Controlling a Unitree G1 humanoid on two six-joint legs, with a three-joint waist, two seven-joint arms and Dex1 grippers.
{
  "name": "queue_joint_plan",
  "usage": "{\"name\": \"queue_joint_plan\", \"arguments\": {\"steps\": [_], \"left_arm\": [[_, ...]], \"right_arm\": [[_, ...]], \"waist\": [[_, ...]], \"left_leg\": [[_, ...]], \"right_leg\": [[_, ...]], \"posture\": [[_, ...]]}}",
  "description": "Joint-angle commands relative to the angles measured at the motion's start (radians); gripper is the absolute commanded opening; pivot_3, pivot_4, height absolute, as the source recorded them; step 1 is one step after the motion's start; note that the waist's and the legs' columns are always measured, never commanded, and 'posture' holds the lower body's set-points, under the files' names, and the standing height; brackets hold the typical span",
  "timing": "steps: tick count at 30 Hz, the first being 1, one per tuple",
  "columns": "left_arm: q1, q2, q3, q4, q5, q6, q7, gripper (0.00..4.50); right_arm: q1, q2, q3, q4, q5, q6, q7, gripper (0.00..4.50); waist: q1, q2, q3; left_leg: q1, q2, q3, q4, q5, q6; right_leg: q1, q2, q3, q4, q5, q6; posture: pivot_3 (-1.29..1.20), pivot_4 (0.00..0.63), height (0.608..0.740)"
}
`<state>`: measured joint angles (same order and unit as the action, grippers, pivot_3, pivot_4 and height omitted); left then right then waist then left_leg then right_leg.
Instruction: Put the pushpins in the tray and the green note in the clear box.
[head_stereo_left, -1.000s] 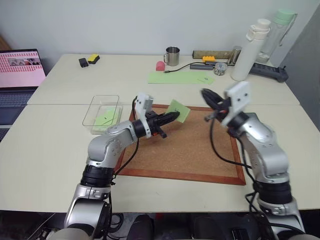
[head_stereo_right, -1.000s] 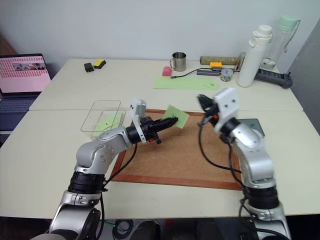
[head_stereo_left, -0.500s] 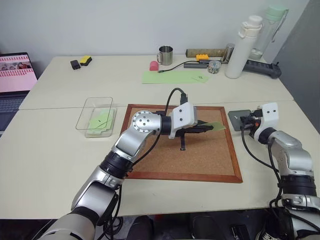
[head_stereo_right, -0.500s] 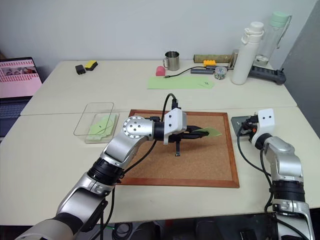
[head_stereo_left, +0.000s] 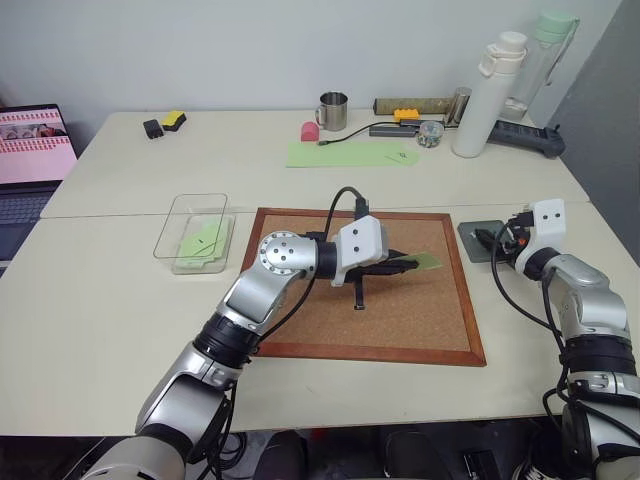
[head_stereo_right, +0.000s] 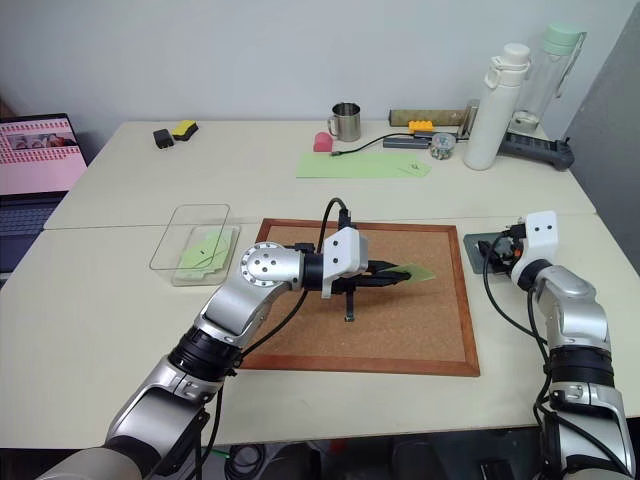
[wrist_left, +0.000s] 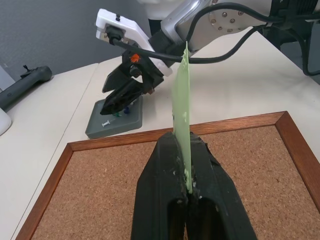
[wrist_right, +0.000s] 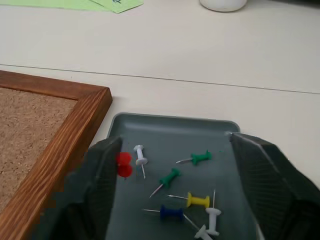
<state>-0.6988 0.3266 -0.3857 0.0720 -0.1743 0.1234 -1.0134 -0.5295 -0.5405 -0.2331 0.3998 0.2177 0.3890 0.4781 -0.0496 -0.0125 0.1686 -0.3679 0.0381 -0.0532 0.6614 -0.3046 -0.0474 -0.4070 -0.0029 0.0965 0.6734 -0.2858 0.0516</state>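
My left gripper (head_stereo_left: 408, 265) is shut on the green note (head_stereo_left: 428, 260), held edge-up (wrist_left: 181, 100) a little above the corkboard's right part. The small grey tray (head_stereo_left: 468, 230) sits just right of the board. My right gripper (wrist_right: 176, 142) hovers low over the tray, its fingers (wrist_right: 100, 185) wide open with nothing between them. Several pushpins lie in the tray, among them a red one (wrist_right: 123, 164) beside one finger and two green ones (wrist_right: 200, 158). The clear box (head_stereo_left: 178, 215) stands left of the board with a light green sheet (head_stereo_left: 200, 240) inside.
The wood-framed corkboard (head_stereo_left: 400, 320) lies in the middle of the table. At the back are a long pale green strip (head_stereo_left: 350, 153), a metal mug (head_stereo_left: 333, 110), a white bottle (head_stereo_left: 478, 95) and a power strip (head_stereo_left: 520, 138). A laptop (head_stereo_left: 35, 140) stands far left.
The camera view has shifted. My right gripper came down and to the right from above the board to the tray and opened. My left gripper carried the note rightward across the board.
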Motion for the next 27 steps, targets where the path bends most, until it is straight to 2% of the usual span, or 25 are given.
{"name": "queue_joint_plan", "arguments": {"steps": [1, 10, 27], "left_arm": [[-0.018, -0.012, 0.022, -0.027, 0.0, -0.011, 0.0, 0.0], [-0.027, -0.018, 0.022, -0.018, 0.0, -0.015, -0.009, 0.0], [-0.03, -0.003, 0.035, -0.017, 0.005, -0.017, -0.002, 0.0]], "right_arm": [[-0.01, -0.024, -0.014, -0.014, 0.0, -0.029, 0.004, 4.46], [0.01, -0.03, -0.009, -0.013, -0.016, -0.059, -0.002, 4.46], [-0.01, -0.07, 0.077, 0.142, -0.142, -0.237, 0.022, 4.46]], "waist": [[0.0, 0.0, 0.0], [0.002, 0.0, 0.0], [0.001, 0.0, 0.0]], "left_leg": [[0.0, 0.0, 0.0, 0.0, 0.0, 0.0], [0.0, 0.0, 0.0, 0.0, 0.0, 0.0], [0.0, 0.0, 0.0, 0.001, 0.0, 0.0]], "right_leg": [[0.0, 0.0, 0.0, 0.0, 0.0, 0.0], [0.0, 0.0, 0.0, 0.0, 0.0, 0.0], [0.0, 0.0, 0.0, 0.001, 0.0, 0.0]], "posture": [[0.0, 0.15, 0.74], [0.0, 0.15, 0.74], [0.0, 0.15, 0.74]]}}
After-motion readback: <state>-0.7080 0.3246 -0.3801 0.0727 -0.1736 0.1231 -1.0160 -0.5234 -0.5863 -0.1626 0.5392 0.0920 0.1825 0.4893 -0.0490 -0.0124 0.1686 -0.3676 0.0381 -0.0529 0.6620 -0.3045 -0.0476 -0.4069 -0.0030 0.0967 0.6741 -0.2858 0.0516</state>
